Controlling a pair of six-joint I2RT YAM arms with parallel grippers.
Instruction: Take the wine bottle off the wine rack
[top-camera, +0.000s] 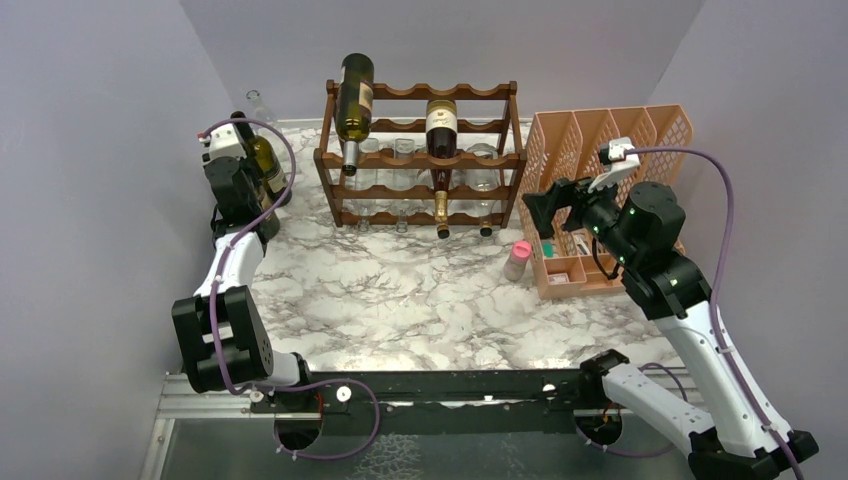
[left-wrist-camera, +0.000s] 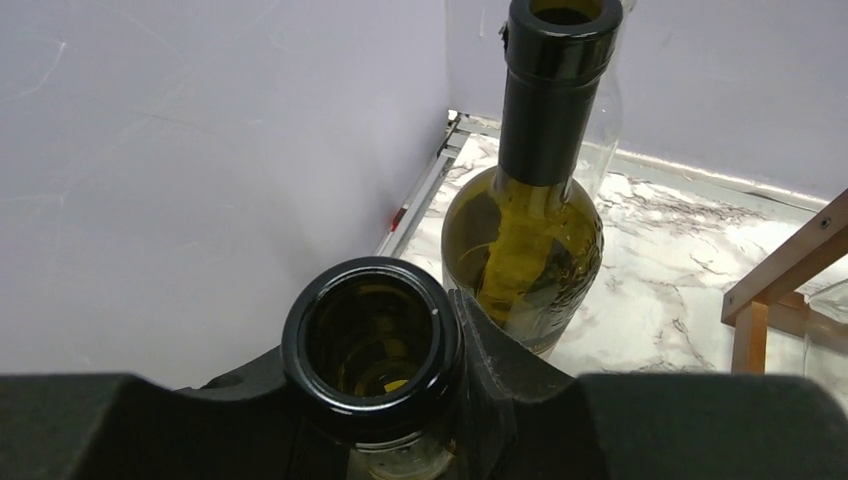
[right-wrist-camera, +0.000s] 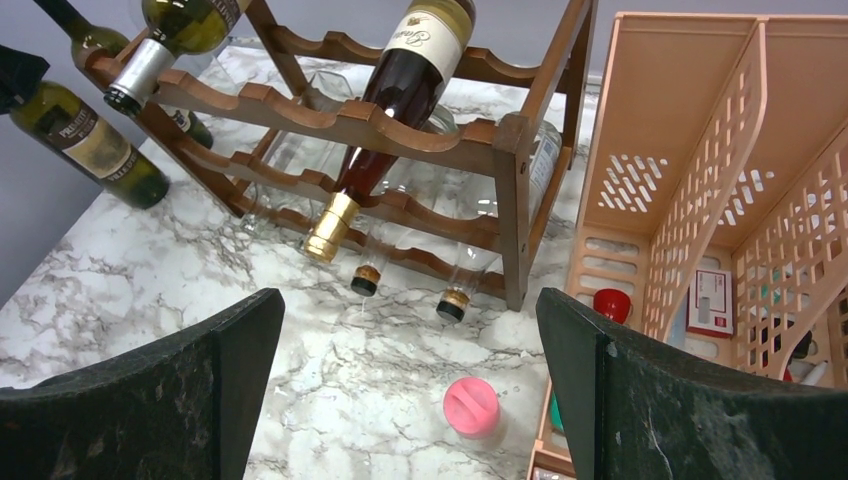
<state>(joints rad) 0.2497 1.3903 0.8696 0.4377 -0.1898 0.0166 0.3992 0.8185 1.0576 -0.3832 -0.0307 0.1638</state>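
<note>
Marble tabletop (top-camera: 400, 300): L hand (left-wrist-camera: 375, 405) on bottle (left-wrist-camera: 370, 340)

Lab booth, plain walls (top-camera: 90, 150), marble tabletop (top-camera: 400, 300)

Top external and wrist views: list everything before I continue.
table: one, marble.
wine rack: one, reddish-brown, back centre.
green bottle: one, silver cap, rack top-left.
dark bottle: one, gold foil, rack's third slot.
clear bottles: several, lower rack tiers.
held bottle: one, green, standing left of rack.
second green bottle: one, black capsule, behind it.
clear standing bottle: one, back-left corner.
organizer: one, orange mesh, right of rack.
small container: one, pink cap, left of organizer.
left claw: black, shut on held bottle's neck.
right claw: black, open, above table's right.
</note>
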